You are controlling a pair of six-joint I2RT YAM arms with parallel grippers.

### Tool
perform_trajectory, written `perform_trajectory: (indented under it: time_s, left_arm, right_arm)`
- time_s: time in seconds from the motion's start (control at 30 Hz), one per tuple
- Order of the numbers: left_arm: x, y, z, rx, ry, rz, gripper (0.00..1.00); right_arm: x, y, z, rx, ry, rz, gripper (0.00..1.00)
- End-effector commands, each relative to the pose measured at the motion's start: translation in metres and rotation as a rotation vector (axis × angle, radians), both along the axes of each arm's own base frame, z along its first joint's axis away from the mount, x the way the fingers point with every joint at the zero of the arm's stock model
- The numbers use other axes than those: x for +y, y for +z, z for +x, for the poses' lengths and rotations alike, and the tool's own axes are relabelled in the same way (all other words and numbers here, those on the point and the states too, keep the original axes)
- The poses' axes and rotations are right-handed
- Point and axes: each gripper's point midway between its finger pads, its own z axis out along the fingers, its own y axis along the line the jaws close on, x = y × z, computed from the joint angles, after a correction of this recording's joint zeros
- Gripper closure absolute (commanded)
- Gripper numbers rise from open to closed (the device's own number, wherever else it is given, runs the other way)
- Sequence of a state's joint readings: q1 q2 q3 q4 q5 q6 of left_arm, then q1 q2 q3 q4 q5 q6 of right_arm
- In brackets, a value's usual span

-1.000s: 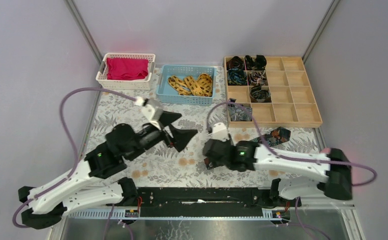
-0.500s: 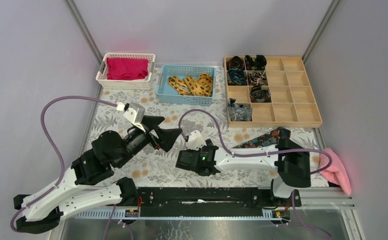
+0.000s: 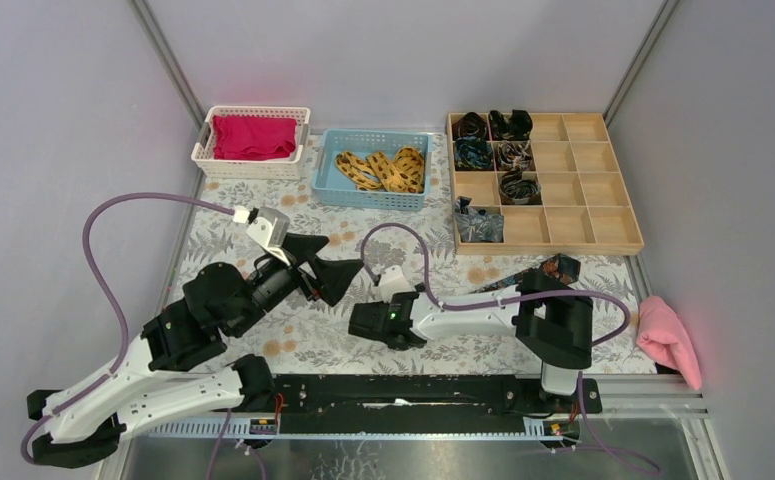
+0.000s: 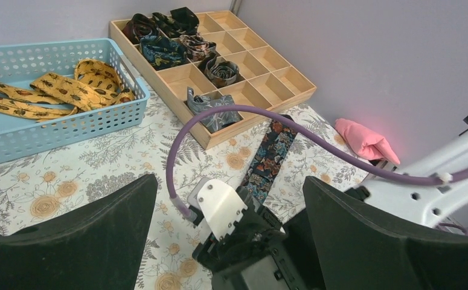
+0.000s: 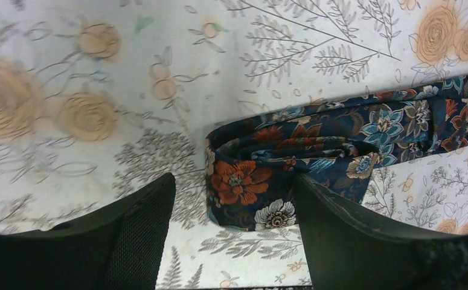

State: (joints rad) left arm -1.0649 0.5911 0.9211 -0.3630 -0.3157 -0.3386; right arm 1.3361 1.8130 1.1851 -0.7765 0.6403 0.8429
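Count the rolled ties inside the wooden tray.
6 in the wooden tray. Rolled ties: two in the back row, two in the second row, one in the third, one front-left. None seems hidden.

Table (image 3: 225,205) under floral-print cover. Along far edge: white basket (image 3: 203,141) at left, blue basket (image 3: 369,198) just beside it, wooden tray (image 3: 563,247) at right. Floral tie (image 5: 261,175) flat on table near tray's front, one end rolled. Pink cloth (image 3: 666,338) at right edge.
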Motion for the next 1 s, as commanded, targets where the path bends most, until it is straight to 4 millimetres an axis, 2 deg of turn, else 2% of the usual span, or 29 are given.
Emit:
perform_trajectory:
  time_s: [0.0, 0.07, 0.23, 0.33, 0.43, 0.5, 0.57, 0.63, 0.73, 0.87, 0.97]
  left_arm:
    - [0.003, 0.001, -0.002, -0.002, -0.006, -0.012, 0.01]
    - [0.004, 0.002, -0.003, -0.005, -0.005, -0.018, 0.01]
    - [0.004, 0.003, -0.002, -0.009, -0.004, -0.015, 0.01]
    - [0.002, 0.002, -0.001, -0.007, -0.001, -0.011, 0.01]
    - [0.000, 0.001, 0.001, -0.004, -0.001, -0.007, 0.01]
    - [-0.002, -0.003, 0.004, 0.007, 0.011, 0.001, 0.01]
    - [-0.006, -0.010, 0.006, 0.014, 0.017, 0.008, 0.01]
    - [-0.011, -0.022, 0.010, 0.029, 0.023, 0.019, 0.01]
    - [-0.022, -0.036, 0.013, 0.056, 0.011, 0.022, 0.02]
    - [-0.029, -0.055, 0.021, 0.076, 0.036, 0.056, 0.02]
    - [-0.032, -0.071, 0.026, 0.092, 0.050, 0.090, 0.02]
  right_arm:
    - [-0.017, -0.015, 0.009, 0.017, -0.092, 0.009, 0.23]
    - [-0.021, -0.021, 0.011, 0.036, -0.106, 0.026, 0.25]
    - [-0.028, -0.036, 0.012, 0.106, -0.131, 0.080, 0.45]
    - [-0.027, -0.046, 0.009, 0.144, -0.138, 0.105, 0.50]
    - [-0.029, -0.055, 0.007, 0.175, -0.147, 0.089, 0.69]
    - [-0.026, -0.057, 0.007, 0.175, -0.144, 0.107, 0.77]
    - [-0.013, -0.049, 0.008, 0.176, -0.119, 0.180, 0.79]
    - [0.003, -0.030, 0.011, 0.159, -0.089, 0.292, 0.80]
    - [0.017, -0.002, 0.015, 0.131, -0.066, 0.413, 0.80]
    - [0.027, 0.025, 0.016, 0.133, -0.041, 0.569, 0.81]
    - [0.025, 0.035, 0.016, 0.136, -0.056, 0.676, 0.81]
